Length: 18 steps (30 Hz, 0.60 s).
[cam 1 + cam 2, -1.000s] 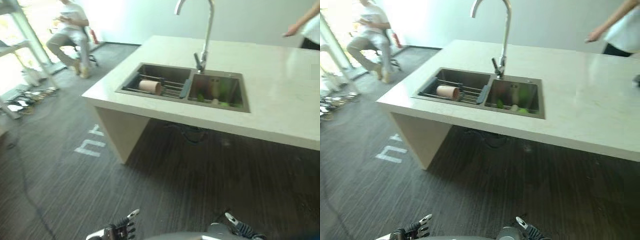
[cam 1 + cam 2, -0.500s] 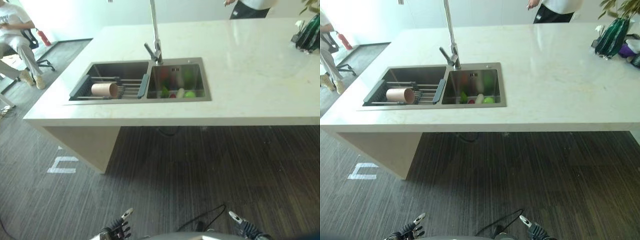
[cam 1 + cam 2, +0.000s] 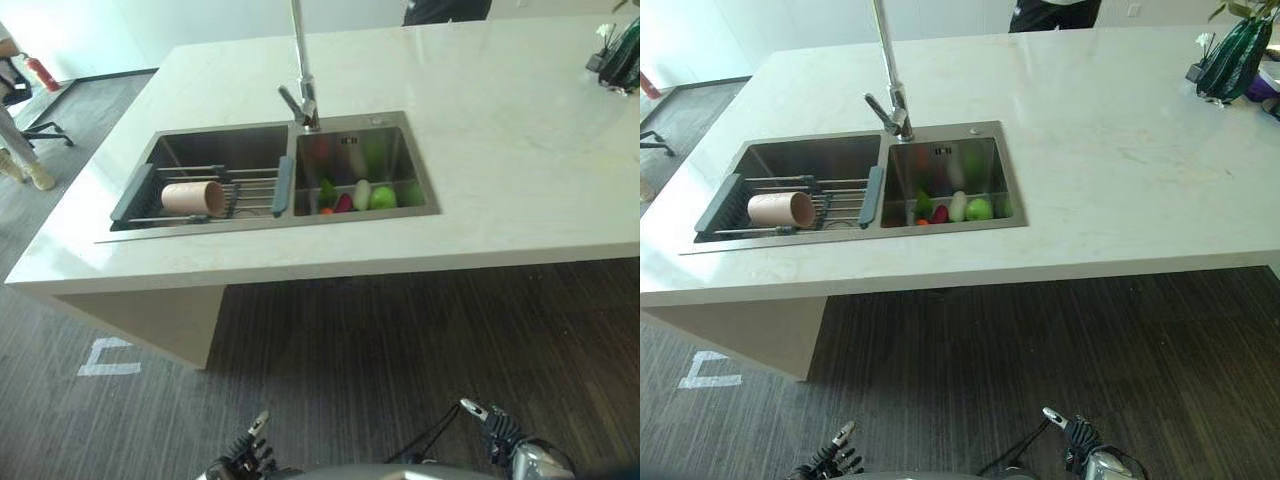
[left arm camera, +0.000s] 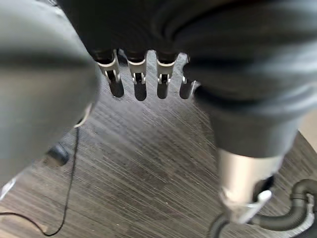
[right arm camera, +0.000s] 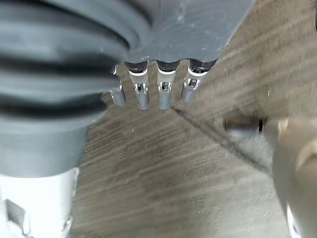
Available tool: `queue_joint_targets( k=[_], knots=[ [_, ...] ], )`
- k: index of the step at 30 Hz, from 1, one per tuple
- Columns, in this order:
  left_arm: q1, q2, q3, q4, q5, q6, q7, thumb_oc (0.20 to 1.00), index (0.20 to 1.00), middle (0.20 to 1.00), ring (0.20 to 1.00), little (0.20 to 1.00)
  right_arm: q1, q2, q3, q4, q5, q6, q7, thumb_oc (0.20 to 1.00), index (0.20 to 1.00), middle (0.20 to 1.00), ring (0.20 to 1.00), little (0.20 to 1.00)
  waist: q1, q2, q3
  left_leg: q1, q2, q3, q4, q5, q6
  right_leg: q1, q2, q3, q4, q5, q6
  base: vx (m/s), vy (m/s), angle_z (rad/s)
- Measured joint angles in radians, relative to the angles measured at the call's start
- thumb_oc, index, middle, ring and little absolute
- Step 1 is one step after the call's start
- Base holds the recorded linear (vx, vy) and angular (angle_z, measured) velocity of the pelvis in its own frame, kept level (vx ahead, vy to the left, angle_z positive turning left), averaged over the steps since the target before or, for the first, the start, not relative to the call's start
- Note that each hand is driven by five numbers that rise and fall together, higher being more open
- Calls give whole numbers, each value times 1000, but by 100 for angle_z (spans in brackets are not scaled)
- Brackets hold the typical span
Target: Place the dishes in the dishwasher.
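Dark striped flooring (image 3: 380, 350) runs under a pale stone surface (image 3: 520, 140) that you are looking down on from the head cameras. Set into that surface is a double sink (image 3: 205, 226) with a tall tap (image 3: 301, 80) rising behind the divider between its two basins. In the left basin you have a dish rack (image 3: 872, 196) of grey bars, and a tan cup (image 3: 192, 198) lies on its side across the bars, its open mouth facing the divider. In the right basin you can see a small cluster of green, white and red items (image 3: 358, 194) lying on the bottom; what each one is you cannot tell. At the far right edge of the surface stands a dark green vase (image 3: 1232, 58). Your left hand (image 3: 246, 452) hangs low above the floor, well apart from the sink, fingers straight and holding nothing. Your right hand (image 3: 489, 422) is likewise low over the floor, its fingers (image 5: 163, 94) extended in a row and empty.
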Motion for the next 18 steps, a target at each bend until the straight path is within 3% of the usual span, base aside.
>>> queue_joint_targets(
  k=[1,2,3,4,5,7,8,9,10,11,12,13,14,15,17,18],
  knots=[
    [-2,6,-2,-3,-18,-7,-1,1000,1000,1000,1000,1000,6,16,1,1,0,0,-5,1000,1000,1000,1000,1000,5,-18,-2,-19,-12,-12,64,-59,-20,-1,-37,11,16,12,3,293,608,-47],
    [0,0,-12,-5,-26,-9,-2,1000,1000,1000,1000,1000,15,11,-2,-6,1,-10,-13,1000,1000,1000,1000,1000,4,2,-10,-5,-7,-11,30,-106,-10,-12,-42,18,44,11,8,229,514,-30],
    [0,-22,-42,-18,-37,-9,-1,1000,1000,1000,1000,1000,36,-17,-17,-14,3,-20,-23,1000,1000,1000,1000,1000,-11,54,-22,14,1,-11,-7,-128,-4,-32,-49,14,95,-6,33,353,808,4],
    [0,-43,-44,-40,-60,-9,-3,1000,1000,1000,1000,1000,51,-35,-53,-17,7,-40,-35,1000,1000,1000,1000,1000,-20,76,-25,9,-29,8,-7,-229,-2,-50,-97,23,146,-10,44,313,757,31],
    [-13,-36,-48,-35,-62,-7,-1,1000,1000,1000,1000,1000,60,-31,-71,10,23,-33,-53,1000,1000,1000,1000,1000,-19,35,-14,3,-88,4,24,-255,22,-66,-169,38,190,5,53,529,1051,31],
    [-19,-27,-47,-19,-59,5,3,1000,1000,1000,1000,1000,75,-20,-91,-1,38,-30,-70,1000,1000,1000,1000,1000,-13,10,-4,-35,-128,16,144,-347,69,-83,-241,77,243,73,65,574,927,30],
    [-34,-13,-86,8,-54,23,14,1000,1000,1000,1000,1000,100,4,-139,-9,84,-29,-77,1000,1000,1000,1000,1000,-9,0,-3,-40,-147,18,216,-411,91,-60,-284,44,296,107,52,705,792,53],
    [-42,20,-152,37,-54,52,21,1000,1000,1000,1000,1000,101,16,-125,42,118,-22,-71,1000,1000,1000,1000,1000,24,-10,-13,17,-196,19,137,-395,134,-96,-322,56,352,282,26,612,636,55],
    [-56,39,-163,45,-54,59,21,1000,1000,1000,1000,1000,97,19,-117,69,119,-27,-56,1000,1000,1000,1000,1000,39,-7,-13,34,-219,-2,85,-379,160,-129,-323,100,373,394,42,556,479,28],
    [-58,45,-162,50,-54,57,25,1000,1000,1000,1000,1000,76,27,-117,98,117,-30,-49,1000,1000,1000,1000,1000,42,-2,-18,49,-225,-10,46,-367,176,-172,-316,127,441,333,72,232,119,20],
    [-54,52,-155,49,-54,55,32,1000,1000,1000,1000,1000,73,32,-115,106,117,-26,-46,1000,1000,1000,1000,1000,42,6,-24,56,-218,-9,20,-334,174,-193,-294,137,473,259,72,199,80,12],
    [-34,65,-153,40,-54,54,36,1000,1000,1000,1000,1000,72,33,-87,98,120,-20,-38,1000,1000,1000,1000,1000,42,13,-44,61,-217,2,-33,-308,171,-222,-243,129,453,164,83,336,43,3],
    [-25,76,-146,43,-54,54,39,1000,1000,1000,1000,1000,68,36,-79,86,121,-20,-30,1000,1000,1000,1000,1000,42,12,-53,70,-219,6,-60,-287,172,-232,-204,119,399,120,77,284,28,-2],
    [-22,85,-135,50,-53,56,43,1000,1000,1000,1000,1000,57,38,-80,76,121,-21,-27,1000,1000,1000,1000,1000,40,6,-52,69,-223,9,-72,-285,170,-228,-153,82,310,88,66,275,16,-11],
    [-4,83,-115,58,-53,56,47,1000,1000,1000,1000,1000,46,36,-81,76,120,-19,-21,1000,1000,1000,1000,1000,38,5,-57,86,-224,25,-83,-285,167,-177,-57,35,59,89,59,102,-14,-19],
    [6,88,-115,56,-53,56,49,1000,1000,1000,1000,1000,41,36,-78,75,117,-19,-18,1000,1000,1000,1000,1000,33,0,-60,98,-230,27,-81,-285,161,-169,-5,17,-9,125,9,148,-59,-16]
  ],
)
